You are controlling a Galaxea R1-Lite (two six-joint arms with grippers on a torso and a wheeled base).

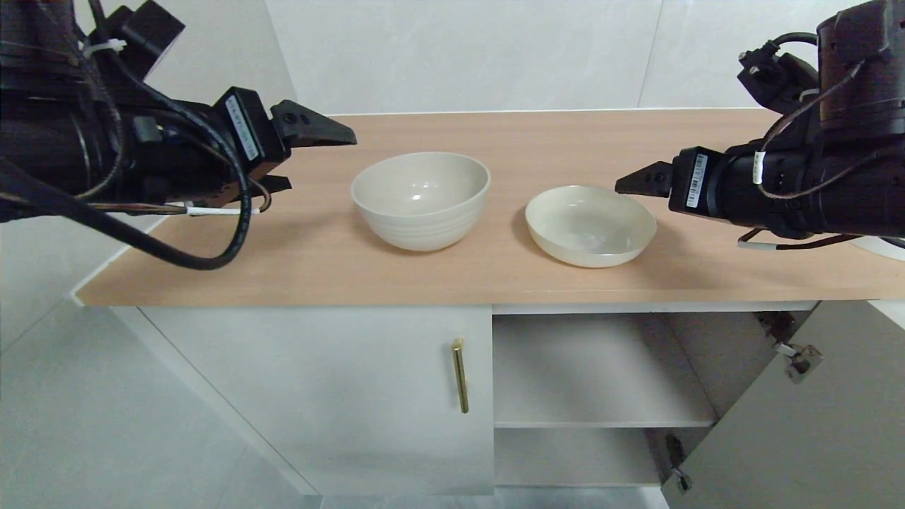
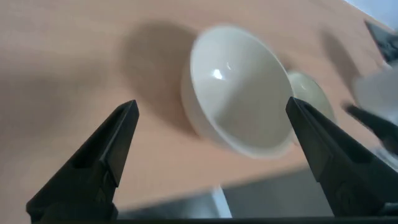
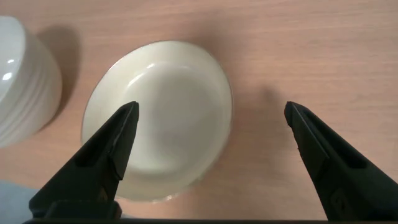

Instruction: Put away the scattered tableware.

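Standing upright on the wooden surface (image 1: 495, 279) are two pale bowls, near each other but not touching: a deep bowl (image 1: 421, 200) with fine ribs around its lower wall, and a shallow bowl (image 1: 590, 225) at its 3 o'clock side. Both are empty inside and show a small shine of light. In the head view the left tool (image 2: 211, 101) hangs above the surface at 9 o'clock from the deep bowl, with a clear gap to its rim. Its jaws are spread wide and hold nothing, and in the left wrist view the deep bowl lies between the two black fingers (image 2: 102, 158), farther off. The right tool (image 3: 211, 109) is at 3 o'clock from the shallow bowl, and its one visible tip is close to that bowl's rim in the head view. It is also spread wide and empty. In the right wrist view most of the shallow bowl sits under the gap between the fingers, more toward one finger (image 3: 99, 162). Under the surface, at 6 o'clock, is a white cabinet. Its left door (image 1: 318, 396) is closed and has a gold handle (image 1: 460, 375). The right door (image 1: 799, 424) is swung open, so an inner shelf (image 1: 601, 423) can be seen. A white rounded edge (image 1: 880, 247) lies on the surface at the far 3 o'clock side, partly hidden by the right arm.
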